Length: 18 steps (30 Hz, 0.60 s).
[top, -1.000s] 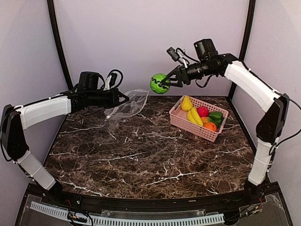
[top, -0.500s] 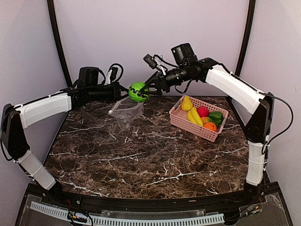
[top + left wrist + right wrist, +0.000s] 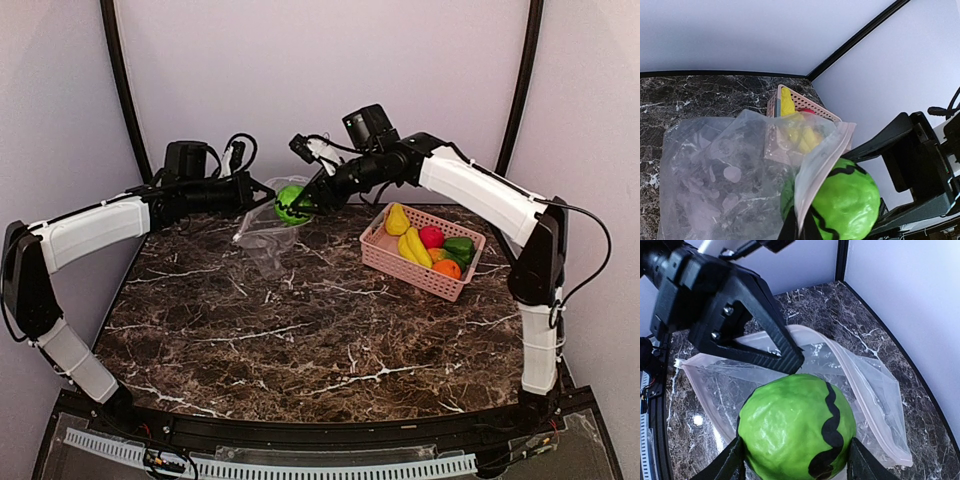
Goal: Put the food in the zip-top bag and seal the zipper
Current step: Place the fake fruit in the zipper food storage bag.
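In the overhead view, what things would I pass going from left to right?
Bag, pear, red fruit, green pepper. The green ball overlaps the bag, so I skip it.

Striped green melon [image 3: 790, 435] at bag [image 3: 865, 385] mouth

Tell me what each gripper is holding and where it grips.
Left gripper: zip-top bag, pinched at its pinkish top strip. Right gripper: green striped toy fruit, fingers on its opposite sides.
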### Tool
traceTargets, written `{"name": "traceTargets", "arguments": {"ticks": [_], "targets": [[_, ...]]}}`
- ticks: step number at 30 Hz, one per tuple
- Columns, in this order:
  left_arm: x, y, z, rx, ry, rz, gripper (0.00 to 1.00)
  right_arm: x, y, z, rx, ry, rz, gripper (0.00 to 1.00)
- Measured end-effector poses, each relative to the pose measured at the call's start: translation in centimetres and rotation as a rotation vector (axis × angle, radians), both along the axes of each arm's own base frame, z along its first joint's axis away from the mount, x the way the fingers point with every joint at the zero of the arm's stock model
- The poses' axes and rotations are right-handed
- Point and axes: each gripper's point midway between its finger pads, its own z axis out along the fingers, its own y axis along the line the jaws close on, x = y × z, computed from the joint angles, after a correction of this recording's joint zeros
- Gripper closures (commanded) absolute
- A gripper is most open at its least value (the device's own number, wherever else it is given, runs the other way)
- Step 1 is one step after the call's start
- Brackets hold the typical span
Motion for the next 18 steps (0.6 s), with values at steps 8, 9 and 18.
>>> {"name": "traceTargets", "arguments": {"ticks": [8,9,18], "targets": [[-0.8,-0.9,0.5,-0.019,-0.004,-0.036,0.99,-0.7,1.0,-2.3,-0.059,0.005,0.043,0.23],[-0.8,-0.9,0.5,-0.02,-0.004,-0.039,0.99,-1.0,1.1,-2.1,-0.055,-0.002,0.062,0.21],[-1.1,-1.0,0.0,-0.002,0.002,-0.052,0.99,-4.6,-0.6,2.0,-0.053,-0.188,0.254,0.28]]}}
